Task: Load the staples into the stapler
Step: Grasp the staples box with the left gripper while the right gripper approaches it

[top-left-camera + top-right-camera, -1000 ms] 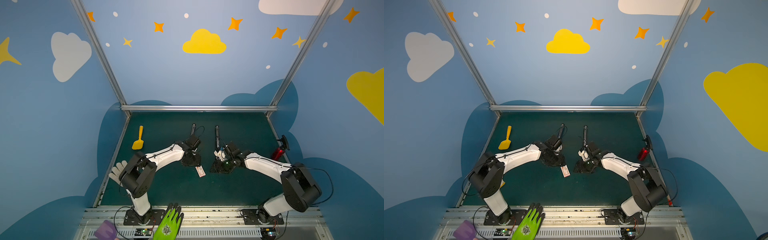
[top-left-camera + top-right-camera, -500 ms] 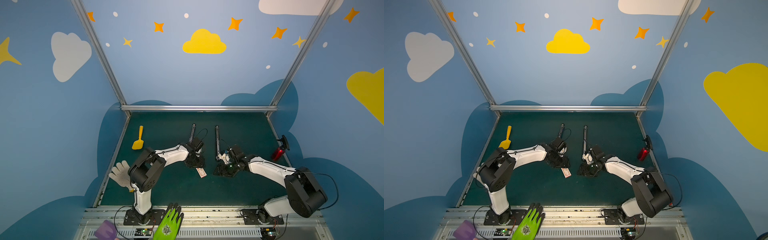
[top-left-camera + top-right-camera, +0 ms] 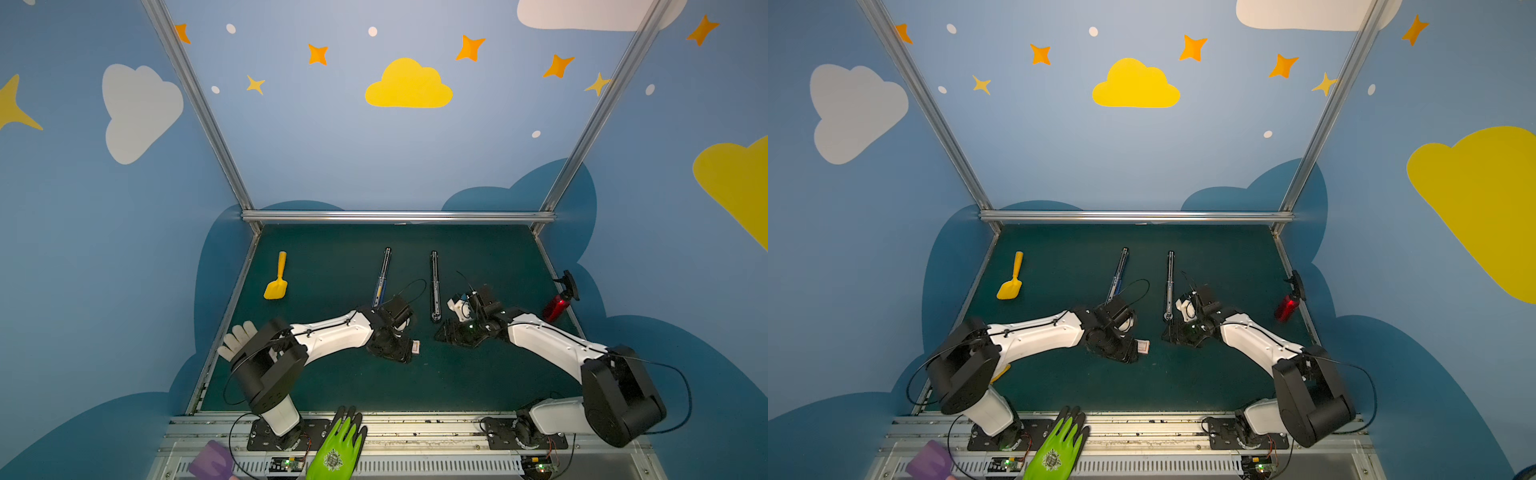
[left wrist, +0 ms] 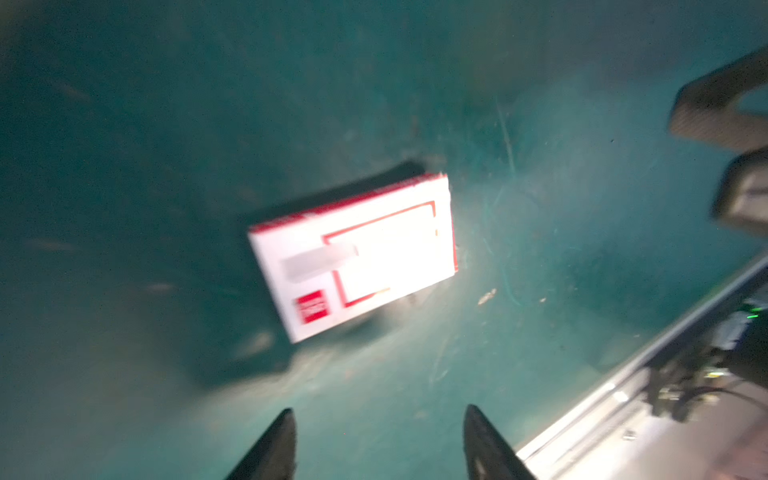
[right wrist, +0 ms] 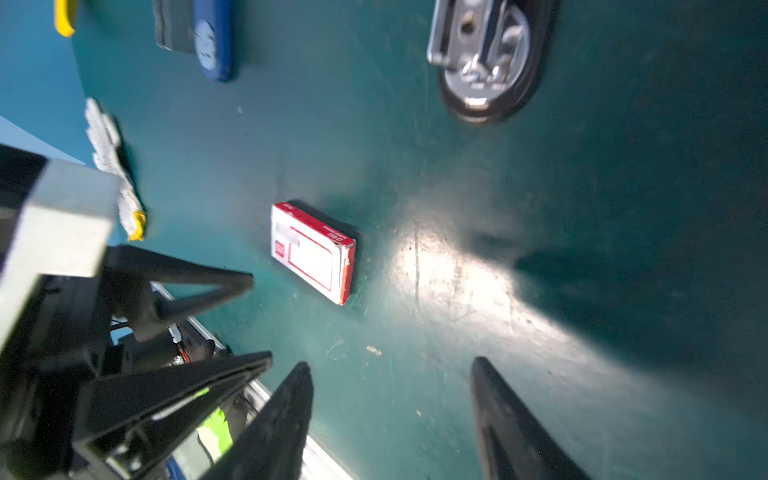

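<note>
Where both top views look down on the green bench [image 3: 457,386], the staple box [image 3: 414,347] [image 3: 1143,345] lies flat near the middle. It sits just beside the left end effector [image 3: 405,353], which partly hides it, so its long axis is hard to read there. The right end effector [image 3: 446,334] is near, across a gap. Two long bars, a blue-and-silver bar [image 3: 382,276] and a silvery bar [image 3: 434,286], lie farther back, pointing toward the rear wall.

From the left wrist, the staple box [image 4: 353,257] is blurred, label face up, ahead of the left end effector [image 4: 378,415]. The fingers stand apart and empty, and the box's long axis runs roughly across their line of reach.

From the right wrist, the staple box [image 5: 313,253] lies ahead of the right end effector [image 5: 390,365] — fingers apart, holding nothing — with its red-logo end nearer the left end effector [image 5: 257,320].
</note>
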Controlling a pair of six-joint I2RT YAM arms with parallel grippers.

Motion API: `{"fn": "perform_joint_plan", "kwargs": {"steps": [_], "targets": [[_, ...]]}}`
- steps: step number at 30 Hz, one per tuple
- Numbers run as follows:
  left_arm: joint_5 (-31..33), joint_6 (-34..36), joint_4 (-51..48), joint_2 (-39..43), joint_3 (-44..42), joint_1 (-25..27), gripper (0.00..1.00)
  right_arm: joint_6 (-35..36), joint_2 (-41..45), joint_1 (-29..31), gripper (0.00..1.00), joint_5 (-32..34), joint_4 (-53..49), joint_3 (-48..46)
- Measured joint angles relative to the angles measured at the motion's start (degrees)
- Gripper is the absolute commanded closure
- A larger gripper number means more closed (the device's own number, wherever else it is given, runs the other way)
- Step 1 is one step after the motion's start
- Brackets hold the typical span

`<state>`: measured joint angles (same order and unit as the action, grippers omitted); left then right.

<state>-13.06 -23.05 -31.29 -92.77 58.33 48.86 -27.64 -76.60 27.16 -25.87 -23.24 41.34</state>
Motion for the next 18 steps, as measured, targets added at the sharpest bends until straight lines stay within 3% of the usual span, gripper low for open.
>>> {"fn": "perform_joint_plan", "kwargs": {"steps": [3,7,13,18], "targets": [[4.42,7.28,-0.42,3.23,0.96,-0.5,0.32,0.44,4.35,-1.62,0.28,-0.48,0.17,-1.36],[6.54,22.16,2.27,7.45,-0.17,-1.05,0.33,0.55,8.33,-3.72,0.27,-1.84,0.66,-4.26],[2.14,45.42,6.34,8.98,-3.06,-5.01,0.35,0.02,10.45,-5.75,0.27,-3.74,1.88,-7.65],[-2.45,58.07,8.04,3.78,-3.1,-6.88,0.36,-1.27,10.34,-6.36,0.27,-5.27,3.54,-9.11]]}}
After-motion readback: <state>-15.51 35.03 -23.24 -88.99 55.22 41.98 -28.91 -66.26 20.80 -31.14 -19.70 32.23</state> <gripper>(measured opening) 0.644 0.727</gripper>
